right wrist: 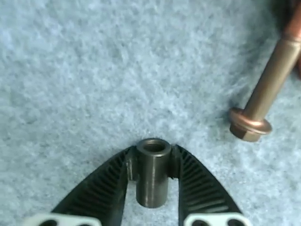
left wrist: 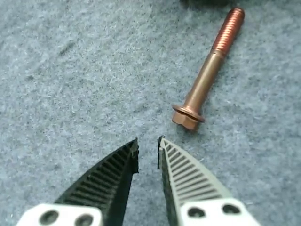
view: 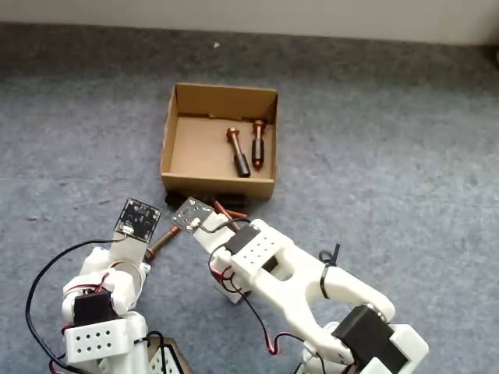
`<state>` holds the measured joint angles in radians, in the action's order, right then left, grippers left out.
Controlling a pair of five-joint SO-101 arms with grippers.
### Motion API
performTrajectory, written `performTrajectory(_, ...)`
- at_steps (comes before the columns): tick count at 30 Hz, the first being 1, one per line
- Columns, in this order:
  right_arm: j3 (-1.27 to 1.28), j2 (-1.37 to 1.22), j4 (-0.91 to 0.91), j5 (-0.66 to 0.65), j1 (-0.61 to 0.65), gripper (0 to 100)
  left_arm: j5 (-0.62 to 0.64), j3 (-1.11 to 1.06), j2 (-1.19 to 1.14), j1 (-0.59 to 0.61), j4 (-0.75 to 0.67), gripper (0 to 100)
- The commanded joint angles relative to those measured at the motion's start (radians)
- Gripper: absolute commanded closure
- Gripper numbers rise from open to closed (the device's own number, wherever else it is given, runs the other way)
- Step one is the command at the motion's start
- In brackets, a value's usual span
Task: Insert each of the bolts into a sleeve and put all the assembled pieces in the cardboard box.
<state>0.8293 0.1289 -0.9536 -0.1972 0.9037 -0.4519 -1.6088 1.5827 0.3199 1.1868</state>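
At the left of the grey surface (view: 390, 117), the left claw (left wrist: 148, 148) hangs low with its tips partly open, a clear gap between them, and it holds nothing. Just ahead of it a loose bolt (left wrist: 203, 80) lies flat on the surface, its flanged head toward the claw and its threaded end pointing away. No sleeve is on it yet.

Further right, the right claw (right wrist: 154, 151) pinches a dark sleeve (right wrist: 153, 181) upright, with the bore open at the top and nothing inside it. A nearby bolt (right wrist: 269, 84) lies flat close to that claw, apart from the sleeve. Whether it is the same one that lies before the left claw cannot be told. In the high view a copper-coloured shaft (view: 228, 210) also shows just before the front wall of the cardboard box (view: 218, 187), partly covered by the right arm.

Inside the box lie two assembled pieces (view: 238, 154), side by side and near each other on the floor of the box, each a copper bolt with a dark sleeve on its lower end.

The task therefore looks to be well along. Two pieces are done and boxed, and at least one bolt remains to be mated with the sleeve now in the right claw and then carried to the box. A further bolt by the box may remain as well.
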Motion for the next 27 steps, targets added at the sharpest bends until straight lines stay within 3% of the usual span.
performTrajectory(1, 0.015, -0.024, -0.041, -0.006, -0.001, 89.2, -0.005, 0.004, 0.005, 0.013, 0.003, 91)
performTrajectory(8, 0.022, -0.016, -0.042, -0.014, -0.002, 90.2, -0.005, 0.004, 0.005, 0.013, 0.003, 91)
performTrajectory(11, 0.013, 0.019, -0.044, -0.014, -0.021, 99.8, -0.005, 0.004, 0.005, 0.013, 0.003, 91)
performTrajectory(18, 0.022, 0.332, -0.142, -0.003, -0.074, 99.4, -0.005, 0.004, 0.005, 0.013, 0.003, 91)
performTrajectory(27, 0.073, 0.716, -0.140, 0.242, -0.243, 99.4, -0.005, 0.004, 0.005, 0.013, 0.003, 91)
